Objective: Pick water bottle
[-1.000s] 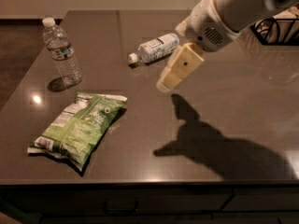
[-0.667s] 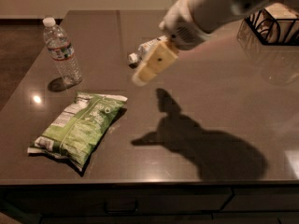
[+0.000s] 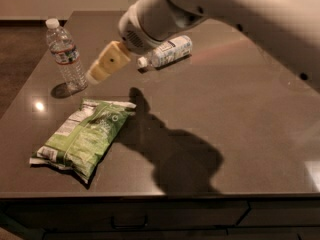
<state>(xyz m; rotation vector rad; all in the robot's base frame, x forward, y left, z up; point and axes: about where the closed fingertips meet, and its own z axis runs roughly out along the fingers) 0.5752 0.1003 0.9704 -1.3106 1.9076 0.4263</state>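
Now the gripper (image 3: 98,72) has swung left across the counter (image 3: 250,134), past the white-labelled bottle (image 3: 169,51) lying near the far edge. It hangs just beside the upright water bottle (image 3: 65,56) near the far left corner. It is spread wide open; it carries nothing visible.

Gripper (image 3: 100,70) upper-left (angled down), arm (image 3: 240,14) from rt

Arm (image 3: 240,19) is cut off top and right and hides a bit of the lying bottle (image 3: 170,51); gripper (image 3: 95,75) is just beside the water bottle (image 3: 65,56).
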